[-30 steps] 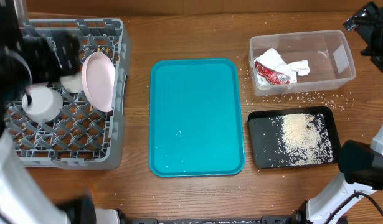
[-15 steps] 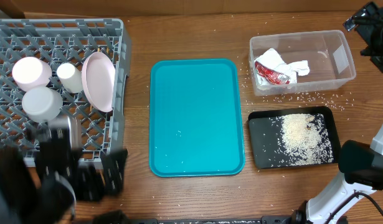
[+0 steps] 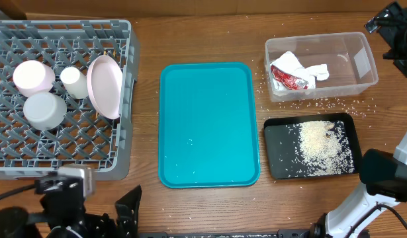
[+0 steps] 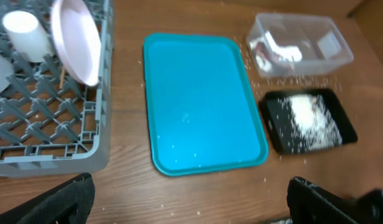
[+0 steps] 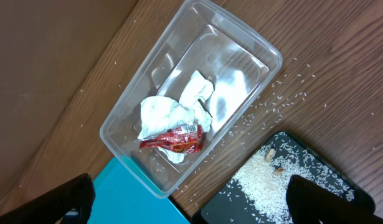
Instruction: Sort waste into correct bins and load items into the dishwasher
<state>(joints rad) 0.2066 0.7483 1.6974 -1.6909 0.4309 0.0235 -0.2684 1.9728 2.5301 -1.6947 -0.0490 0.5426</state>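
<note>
The grey dish rack [image 3: 31,135] at the left holds a pink plate [image 3: 104,86] on edge, a pink cup [image 3: 34,77], a small white cup [image 3: 73,82] and a grey-white cup [image 3: 44,110]. The teal tray [image 3: 208,125] is bare. A clear bin [image 3: 352,63] holds white tissue [image 3: 302,69] and a red wrapper [image 3: 290,79]. A black tray [image 3: 279,152] holds spilled rice [image 3: 319,145]. My left gripper [image 4: 191,202] is open and empty over the table's front edge. My right gripper [image 5: 191,199] is open and empty, high above the clear bin [image 5: 191,93].
Loose rice grains [image 3: 322,104] lie on the wooden table between the clear bin and the black tray. The rack also shows in the left wrist view [image 4: 48,137], as does the teal tray [image 4: 200,102].
My left arm has pulled back from over the dish rack to the table's front edge, leaving the rack and its cups uncovered. The right arm has not moved.
</note>
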